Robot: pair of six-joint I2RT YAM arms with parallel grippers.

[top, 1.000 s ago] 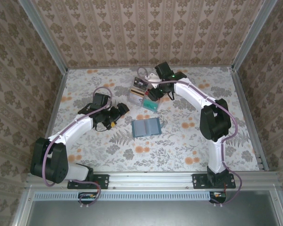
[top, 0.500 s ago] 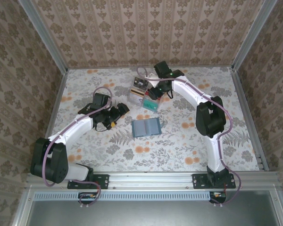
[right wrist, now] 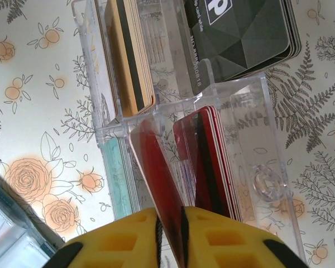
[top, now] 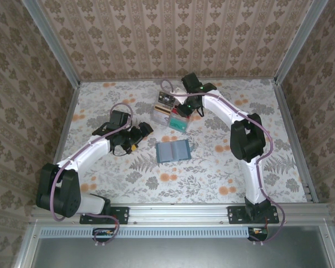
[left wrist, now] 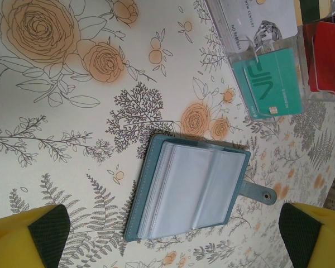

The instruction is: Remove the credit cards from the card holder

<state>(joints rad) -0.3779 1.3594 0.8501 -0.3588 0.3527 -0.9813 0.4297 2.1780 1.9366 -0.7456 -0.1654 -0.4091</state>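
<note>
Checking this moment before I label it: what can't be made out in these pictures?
- Right wrist view: the red card has its lower end hidden inside the right claw.
- Left wrist view: the tray is cut off by the frame's top-right corner; the card holder's cloudy plastic hides whether it is empty.
- Top view: the cards' print is too small to read; the right arm covers part of the tray.

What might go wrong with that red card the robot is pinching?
1. The right pincer grips the red card only by its bottom end, so the card might slip out or twist.
2. The card leans at a tilt with its top corner near a wall of the clear tray, so it might catch there and miss the red stack.
</note>
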